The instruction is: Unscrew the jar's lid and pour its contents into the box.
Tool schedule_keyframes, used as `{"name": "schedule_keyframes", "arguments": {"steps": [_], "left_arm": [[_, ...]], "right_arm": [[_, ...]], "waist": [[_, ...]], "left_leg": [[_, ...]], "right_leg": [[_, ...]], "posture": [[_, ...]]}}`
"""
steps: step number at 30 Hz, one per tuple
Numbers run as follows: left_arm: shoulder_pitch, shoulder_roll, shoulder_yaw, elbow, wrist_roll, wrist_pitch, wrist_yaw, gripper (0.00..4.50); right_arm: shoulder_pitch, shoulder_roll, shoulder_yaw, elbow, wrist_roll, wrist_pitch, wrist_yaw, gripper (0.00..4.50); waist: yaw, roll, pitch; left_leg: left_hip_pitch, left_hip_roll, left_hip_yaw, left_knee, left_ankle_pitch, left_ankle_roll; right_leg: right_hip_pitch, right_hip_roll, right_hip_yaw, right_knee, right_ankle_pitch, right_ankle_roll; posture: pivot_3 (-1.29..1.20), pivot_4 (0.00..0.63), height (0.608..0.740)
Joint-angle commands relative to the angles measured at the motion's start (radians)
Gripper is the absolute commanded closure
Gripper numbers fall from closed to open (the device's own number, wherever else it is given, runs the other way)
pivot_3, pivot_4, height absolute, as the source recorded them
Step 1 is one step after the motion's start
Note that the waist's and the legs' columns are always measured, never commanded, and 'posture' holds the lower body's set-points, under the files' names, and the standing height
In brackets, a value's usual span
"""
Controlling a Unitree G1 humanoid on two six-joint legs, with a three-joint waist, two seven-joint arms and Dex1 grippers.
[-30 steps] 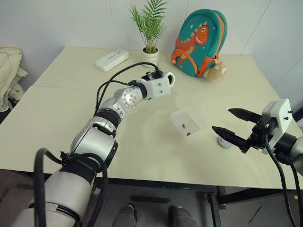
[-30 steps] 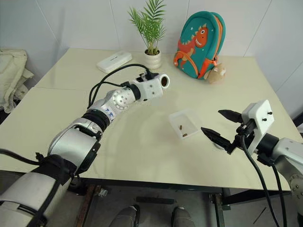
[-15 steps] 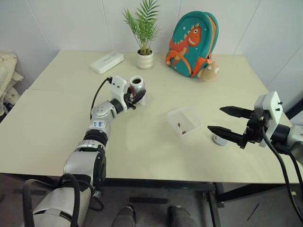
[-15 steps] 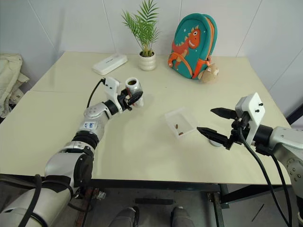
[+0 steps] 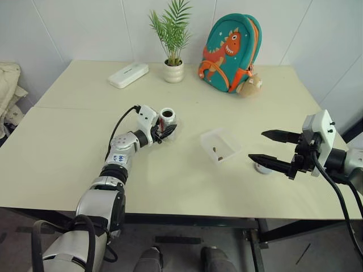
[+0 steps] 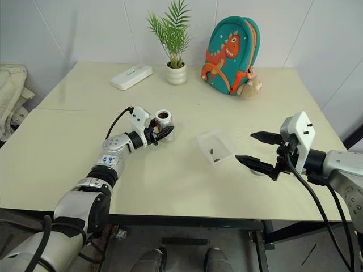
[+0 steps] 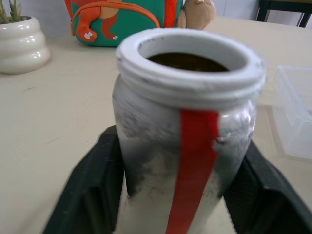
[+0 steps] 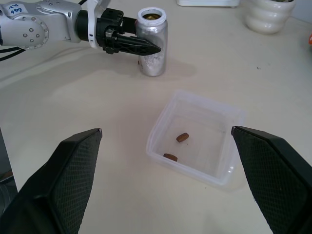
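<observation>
Standing upright on the table (image 5: pixel 68 147), the jar (image 5: pixel 167 120) has no lid on, its mouth open and dark inside; the left gripper (image 5: pixel 163 129) has a finger on each side of it, whether pressing or slack I cannot tell; the box (image 5: pixel 223 144) sits well apart toward the right arm, holding two brown bits (image 8: pixel 176 146); the lid (image 5: pixel 262 168) lies beyond, beneath the right gripper (image 5: pixel 271 149), whose jaws are spread wide and empty; bare tabletop separates jar and box, and the near edge is free.
</observation>
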Motion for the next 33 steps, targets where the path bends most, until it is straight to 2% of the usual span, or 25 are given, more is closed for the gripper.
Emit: {"name": "schedule_keyframes", "arguments": {"steps": [1,2,12,22,25,27,29,33], "left_arm": [[-0.007,0.018,-0.003,-0.04,0.0,-0.002,-0.008,0.3],[-0.007,0.021,-0.003,-0.044,-0.002,0.004,-0.012,0.03],[0.055,0.09,-0.045,-0.187,0.015,0.087,-0.071,0.03],[0.269,0.231,-0.043,-0.581,-0.013,0.305,-0.111,0.03],[0.37,0.301,-0.01,-0.768,-0.09,0.421,-0.19,0.03],[0.421,0.36,0.051,-0.86,-0.198,0.504,-0.281,0.03],[0.444,0.418,0.12,-0.881,-0.3,0.559,-0.368,0.03],[0.438,0.479,0.162,-0.859,-0.347,0.581,-0.413,0.03]], "right_arm": [[-0.01,-0.013,-0.05,-0.016,0.02,0.001,0.001,0.0],[-0.011,-0.011,-0.05,-0.015,0.02,-0.001,0.0,0.0],[-0.013,-0.005,-0.043,-0.005,0.005,-0.022,0.004,0.0],[-0.001,-0.009,-0.041,0.013,-0.002,-0.04,0.023,0.0],[0.004,-0.024,-0.063,0.019,0.008,-0.034,0.04,0.0],[-0.001,-0.033,-0.081,0.035,0.012,-0.034,0.05,0.0],[-0.006,-0.033,-0.091,0.049,0.011,-0.034,0.051,0.0],[-0.002,-0.037,-0.087,0.072,0.0,-0.05,0.078,0.0]], "waist": [[0.0,0.0,0.0],[0.0,0.0,0.0],[-0.004,0.0,0.0],[-0.001,0.001,0.0],[-0.005,0.001,-0.001],[-0.007,0.001,-0.001],[-0.01,0.001,-0.001],[-0.012,0.004,-0.002]], "left_leg": [[0.0,0.0,0.0,0.0,0.0,0.0],[0.0,0.0,0.0,0.0,0.0,0.0],[0.0,0.0,0.0,-0.001,0.0,0.0],[0.0,0.001,0.0,-0.001,0.0,0.0],[0.0,0.001,0.0,-0.002,0.0,0.0],[0.0,0.002,0.0,-0.002,0.0,0.0],[0.0,0.002,0.0,-0.003,0.0,0.0],[0.001,0.003,0.0,-0.002,0.0,0.0]], "right_leg": [[0.0,0.0,0.0,0.0,0.0,0.0],[0.0,0.0,0.0,0.0,0.0,0.0],[0.0,0.0,0.0,-0.001,0.0,0.0],[0.0,0.0,0.0,-0.001,0.0,-0.001],[0.0,0.0,0.0,-0.001,0.0,-0.001],[0.0,0.0,0.0,-0.001,-0.001,-0.003],[0.0,0.0,-0.001,-0.001,-0.002,-0.004],[0.001,0.0,-0.001,-0.003,-0.005,-0.013]], "posture": [[0.0,0.15,0.74],[0.0,0.15,0.74],[0.0,0.15,0.74],[0.0,0.15,0.74],[0.0,0.15,0.74],[0.0,0.15,0.74],[0.0,0.15,0.74],[0.0,0.15,0.74]]}}
